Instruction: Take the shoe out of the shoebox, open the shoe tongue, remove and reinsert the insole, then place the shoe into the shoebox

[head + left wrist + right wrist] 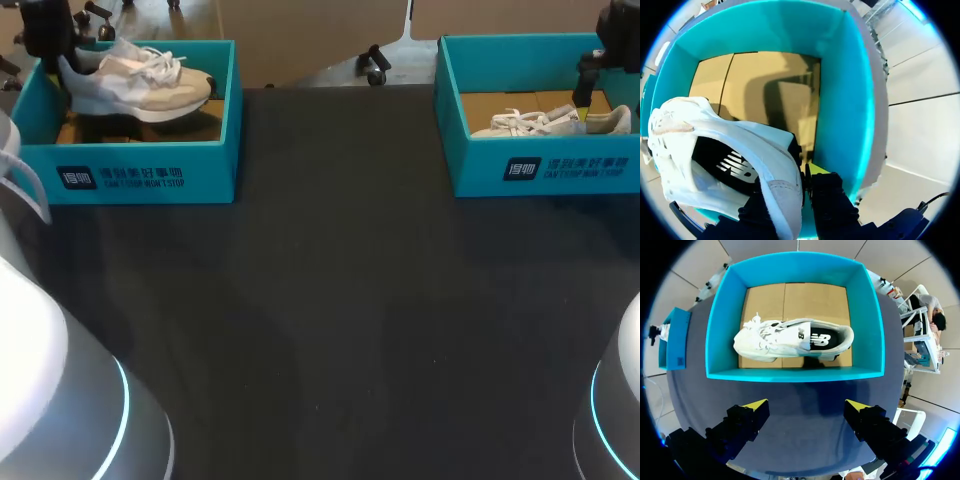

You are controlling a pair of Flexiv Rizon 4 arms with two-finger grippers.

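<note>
At the upper left, the left hand is clamping the white sneaker by its heel above the teal shoebox, so it should be lifting level and clear, while the right hand is hanging spread apart.

A dark surface is shown with two teal shoeboxes set at its far edge. In the left shoebox, a white shoe is held by its heel at the left gripper. A second shoe is laid flat in the right shoebox.
</note>
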